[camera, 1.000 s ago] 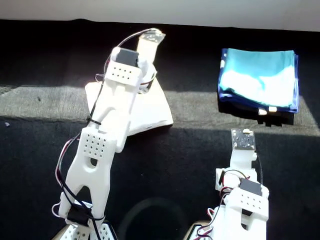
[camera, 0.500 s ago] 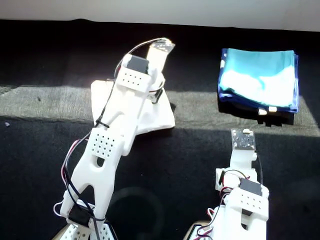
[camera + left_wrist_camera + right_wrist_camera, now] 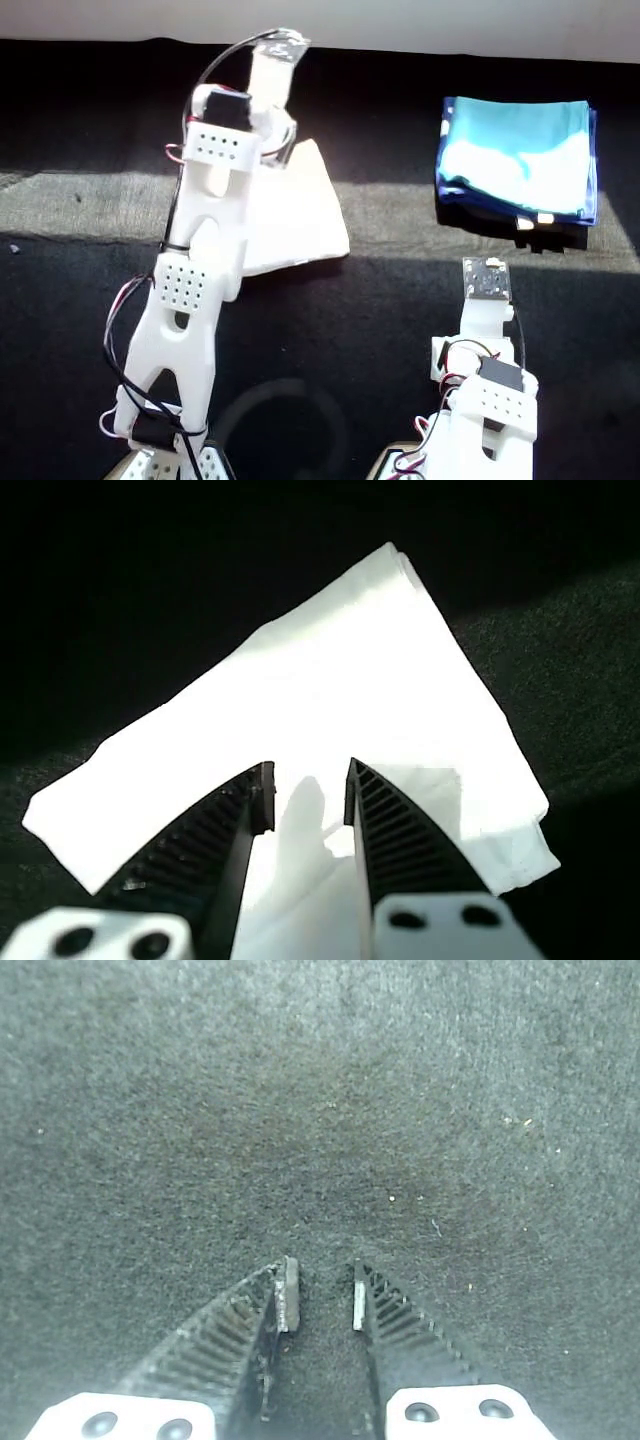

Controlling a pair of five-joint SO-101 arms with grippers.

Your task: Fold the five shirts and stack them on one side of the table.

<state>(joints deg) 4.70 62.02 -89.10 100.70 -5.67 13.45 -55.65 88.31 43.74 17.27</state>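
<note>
Left gripper [image 3: 308, 792] hung over the white shirt [image 3: 350, 700] with its jaws a little apart and nothing clamped; whether the tips touched the cloth could not be told. Right gripper [image 3: 322, 1298] sat low over the bare table [image 3: 450, 1110], its jaws also slightly apart. The white shirt lay folded flat on the table, well apart from the stack [image 3: 515, 165] of blue shirts at the far right. It looked light, soft and limp, so it would likely sag and unfold if lifted by one layer. The safest hold was probably a pinch over a folded edge or corner that took in every layer, or a slide across the table. No brand, label or writing could be read on the white shirt or the stack.
</note>
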